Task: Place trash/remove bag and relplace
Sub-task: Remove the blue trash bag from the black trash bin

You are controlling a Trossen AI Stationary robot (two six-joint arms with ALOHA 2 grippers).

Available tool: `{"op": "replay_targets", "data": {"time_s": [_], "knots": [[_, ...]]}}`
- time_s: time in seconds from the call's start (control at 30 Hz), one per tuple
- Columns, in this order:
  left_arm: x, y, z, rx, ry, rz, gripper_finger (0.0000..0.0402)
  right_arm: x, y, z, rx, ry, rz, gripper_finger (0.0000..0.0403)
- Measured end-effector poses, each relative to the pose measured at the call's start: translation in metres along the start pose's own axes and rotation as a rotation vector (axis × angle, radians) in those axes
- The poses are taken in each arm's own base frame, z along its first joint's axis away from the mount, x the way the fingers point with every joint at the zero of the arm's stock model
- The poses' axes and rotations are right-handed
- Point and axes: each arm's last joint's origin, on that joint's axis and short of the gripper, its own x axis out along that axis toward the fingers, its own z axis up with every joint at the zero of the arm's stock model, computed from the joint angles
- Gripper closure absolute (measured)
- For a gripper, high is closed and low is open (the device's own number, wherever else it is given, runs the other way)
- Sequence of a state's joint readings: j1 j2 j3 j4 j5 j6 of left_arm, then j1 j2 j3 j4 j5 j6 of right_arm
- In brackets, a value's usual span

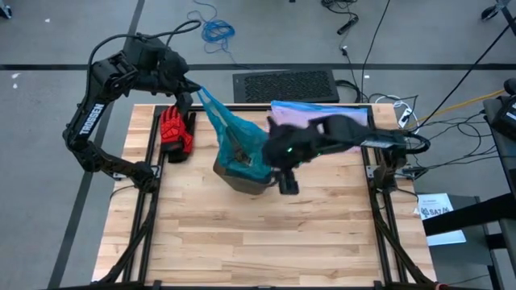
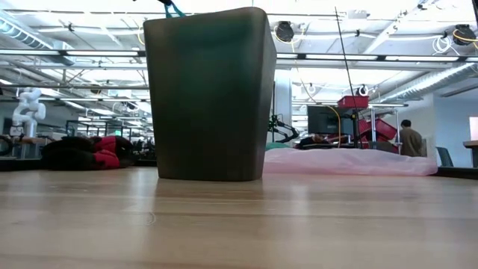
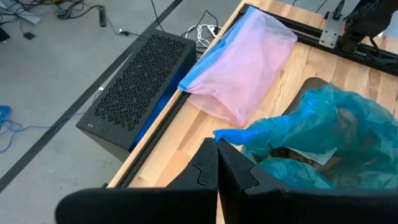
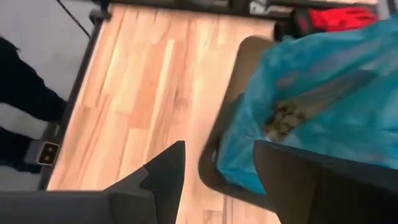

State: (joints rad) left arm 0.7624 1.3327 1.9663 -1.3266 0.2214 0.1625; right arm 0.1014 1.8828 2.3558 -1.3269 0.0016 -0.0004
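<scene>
Your left gripper (image 1: 192, 87) sits above the bench's far edge, toward the far-left corner; fingers pressed together, pinching a drawn-out corner of the teal bag (image 1: 234, 133). Left wrist view confirms it: the two dark fingers (image 3: 217, 171) meet with the bag's twisted blue-green tip (image 3: 233, 134) caught between them.

The bag stretches from that pinch down into the dark wastebasket (image 1: 242, 179), which stands upright near the middle of the bench, a little toward the far side. Bag still lines the bin; crumpled trash (image 4: 283, 116) shows inside it.

Your right gripper (image 1: 288, 184) hangs just beside the wastebasket on its right; fingers spread, nothing between them. In the right wrist view the bin's rim (image 4: 211, 168) and the bag lie between and beyond the open fingers (image 4: 163, 171).

Pale pink bag with a blue edge (image 1: 310, 113) lies flat along the far edge, right of centre. Red glove (image 1: 174, 133) rests near the far-left corner. A black perforated case (image 1: 286, 84) sits on the floor just past the far edge.
</scene>
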Motion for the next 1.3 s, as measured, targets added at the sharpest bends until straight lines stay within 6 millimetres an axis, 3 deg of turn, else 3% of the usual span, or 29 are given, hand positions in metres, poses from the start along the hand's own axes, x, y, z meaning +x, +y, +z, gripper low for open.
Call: {"op": "replay_targets", "data": {"time_s": [0.17, 0.37, 0.57, 0.67, 0.8, 0.87, 1.07, 1.2, 1.3], "knots": [[0.0, 0.0, 0.0, 0.0, 0.0, 0.0, 0.0402, 0.039, 0.006, 0.002, -0.027, 0.077, -0.01, 0.0224], [0.0, 0.0, 0.0, 0.0, 0.001, 0.0, 0.0402, 0.084, -0.004, -0.002, -0.016, 0.185, -0.024, 0.0224], [0.0, 0.0, 0.0, 0.001, 0.002, 0.0, 0.0402, 0.108, -0.019, -0.007, 0.086, 0.26, -0.056, 0.0235], [0.0, 0.0, 0.0, 0.001, 0.002, 0.0, 0.0402, 0.108, -0.023, -0.01, 0.101, 0.291, -0.075, 0.0268], [0.0, 0.0, 0.0, 0.001, 0.001, -0.001, 0.0402, 0.103, -0.03, -0.013, 0.116, 0.316, -0.103, 0.0369], [0.0, 0.0, 0.0, 0.002, 0.001, -0.001, 0.0402, 0.099, -0.034, -0.013, 0.127, 0.313, -0.098, 0.0391], [0.0, 0.0, 0.0, 0.003, 0.001, -0.001, 0.0402, 0.073, -0.046, -0.01, 0.212, 0.24, 0.024, 0.0399], [0.0, 0.0, 0.0, 0.005, 0.0, -0.001, 0.0402, 0.053, -0.038, -0.008, 0.081, 0.196, -0.016, 0.0381], [0.0, 0.0, 0.0, 0.008, 0.0, -0.001, 0.0402, 0.053, -0.027, -0.008, -0.002, 0.211, -0.077, 0.0344]]}}
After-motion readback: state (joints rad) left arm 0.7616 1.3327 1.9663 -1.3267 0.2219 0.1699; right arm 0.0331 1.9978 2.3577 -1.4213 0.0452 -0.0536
